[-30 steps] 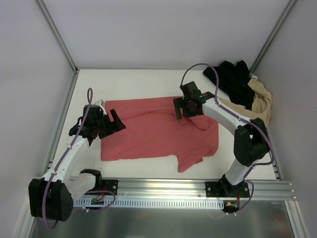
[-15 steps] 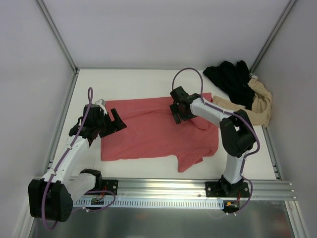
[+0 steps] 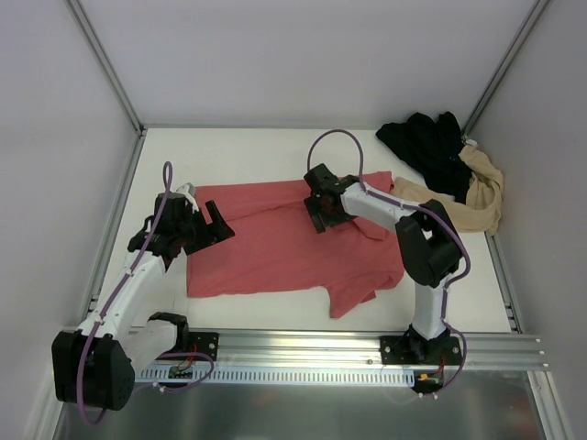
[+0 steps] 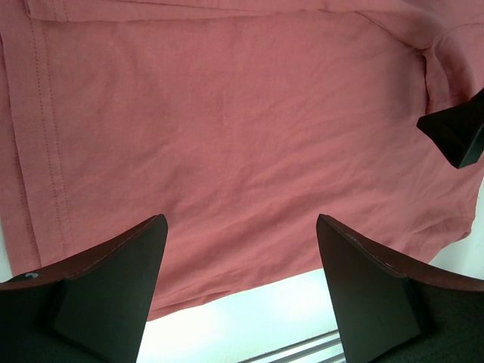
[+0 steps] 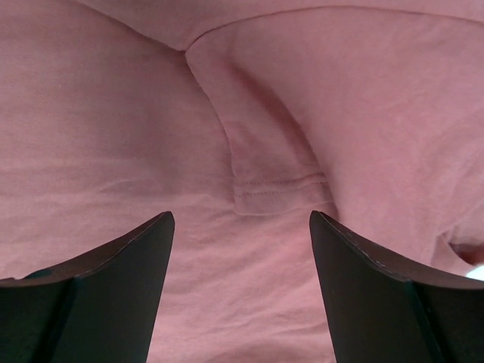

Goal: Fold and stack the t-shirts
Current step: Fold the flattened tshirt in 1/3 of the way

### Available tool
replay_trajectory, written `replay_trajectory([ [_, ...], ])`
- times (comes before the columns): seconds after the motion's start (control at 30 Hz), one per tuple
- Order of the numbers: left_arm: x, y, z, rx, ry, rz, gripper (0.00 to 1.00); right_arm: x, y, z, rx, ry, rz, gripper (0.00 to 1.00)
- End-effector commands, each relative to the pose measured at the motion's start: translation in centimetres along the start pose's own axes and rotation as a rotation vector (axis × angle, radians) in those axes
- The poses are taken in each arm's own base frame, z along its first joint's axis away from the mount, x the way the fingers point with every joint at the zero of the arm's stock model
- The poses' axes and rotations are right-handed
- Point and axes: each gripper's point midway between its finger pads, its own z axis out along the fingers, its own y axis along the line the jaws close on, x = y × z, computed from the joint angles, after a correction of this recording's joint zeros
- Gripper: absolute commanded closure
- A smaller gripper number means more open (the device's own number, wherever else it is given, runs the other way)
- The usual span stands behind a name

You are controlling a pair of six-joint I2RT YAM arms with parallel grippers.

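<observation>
Three t-shirts are on the white table (image 3: 238,151). The coral-red t-shirt (image 3: 275,252) lies spread out flat in the middle, with one short sleeve (image 3: 350,298) sticking out toward the near edge. The black t-shirt (image 3: 429,151) is bunched up in the far right corner, and the beige t-shirt (image 3: 483,191) is crumpled just beside it, touching it, against the right wall. Only the black one is apart from the coral-red one; the beige one reaches its far right corner.

The left gripper (image 3: 220,226) is over the left side of the coral-red t-shirt. Its jaws are spread wide and hold nothing. The left wrist view looks down between the two dark fingers (image 4: 113,280) onto smooth red cloth, with a stitched hem (image 4: 45,136) running along the left and a strip of bare table below the cloth's edge.

The right gripper (image 3: 319,213) is reached across to the far middle of the same shirt, close to its upper edge. Its jaws are also apart, with nothing clamped between them. In the right wrist view the fingers (image 5: 106,295) frame a narrow flap of cloth with a stitched end (image 5: 272,189) lying on top of the shirt's body, and a curved seam runs across above it. Whether the fingertips touch the cloth cannot be told.

A metal rail (image 3: 367,346) runs along the near edge, carrying both arm bases
</observation>
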Motion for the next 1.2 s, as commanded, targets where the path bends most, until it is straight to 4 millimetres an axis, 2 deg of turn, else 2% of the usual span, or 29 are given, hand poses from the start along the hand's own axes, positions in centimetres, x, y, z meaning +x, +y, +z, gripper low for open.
replay_trajectory([
  [0.0, -0.6, -0.9, -0.3, 0.035, -0.021, 0.029, 0.18, -0.7, 0.8, 0.5, -0.022, -0.009, 0.028, 0.24],
  [0.17, -0.5, -0.9, -0.3, 0.035, -0.019, 0.030, 0.18, -0.5, 1.1, 1.1, -0.032, -0.004, 0.041, 0.29],
  [0.37, -0.5, -0.9, -0.3, 0.032, -0.018, 0.032, 0.18, -0.7, 0.9, 1.2, -0.020, -0.009, 0.043, 0.53],
  [0.47, -0.4, -0.9, -0.2, 0.034, -0.015, 0.032, 0.18, -0.6, 0.7, 1.2, -0.011, -0.011, 0.043, 0.57],
  [1.0, -0.4, -1.0, -0.3, 0.031, -0.016, 0.036, 0.18, 0.0, -1.1, 2.0, 0.033, -0.007, 0.067, 0.59],
  [1.13, -0.4, -1.0, -0.2, 0.031, -0.014, 0.036, 0.18, 0.2, -1.2, 2.4, 0.031, 0.000, 0.072, 0.69],
  [1.17, -0.4, -1.0, -0.2, 0.031, -0.013, 0.036, 0.18, 0.2, -1.2, 2.4, 0.027, -0.001, 0.074, 0.76],
])
